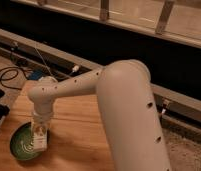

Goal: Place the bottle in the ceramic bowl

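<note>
Camera view: bottle (40,136) in gripper (40,142), above ceramic bowl (21,145).

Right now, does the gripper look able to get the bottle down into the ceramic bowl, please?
Probably yes. The gripper hangs with the bottle over the ceramic bowl, at its right part, and nothing shows between them.

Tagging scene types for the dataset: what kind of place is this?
Probably a lab or workshop bench, not a kitchen: a wooden tabletop, loose black cables on the floor, a glazed metal-framed wall. The claw holds the bottle over the ceramic bowl.
</note>
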You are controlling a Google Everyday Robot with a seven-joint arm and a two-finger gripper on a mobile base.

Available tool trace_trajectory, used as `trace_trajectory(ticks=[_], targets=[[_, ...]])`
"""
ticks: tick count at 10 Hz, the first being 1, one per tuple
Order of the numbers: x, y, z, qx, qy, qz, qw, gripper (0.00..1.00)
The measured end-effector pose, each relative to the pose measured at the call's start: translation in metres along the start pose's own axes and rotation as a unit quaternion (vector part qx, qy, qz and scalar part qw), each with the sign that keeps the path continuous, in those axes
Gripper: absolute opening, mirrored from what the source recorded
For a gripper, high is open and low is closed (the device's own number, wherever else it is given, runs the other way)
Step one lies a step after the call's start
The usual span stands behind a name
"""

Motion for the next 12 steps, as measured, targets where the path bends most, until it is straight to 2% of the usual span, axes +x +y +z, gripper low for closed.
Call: trace_trajectory(ticks=[1,3,10,11,12], targets=[[-0.0007,0.0076,0.0089,-0.005,0.011,-0.014,0.9998,0.0],[-0.0014,0.0113,0.0137,-0.007,0.018,-0.023,0.9995,0.03],[-0.0018,0.0096,0.0136,-0.006,0.018,-0.022,0.9996,0.73],[-0.0018,0.0095,0.0136,-0.006,0.018,-0.022,0.9996,0.79],[-0.0018,0.0096,0.0136,-0.006,0.018,-0.022,0.9996,0.8]])
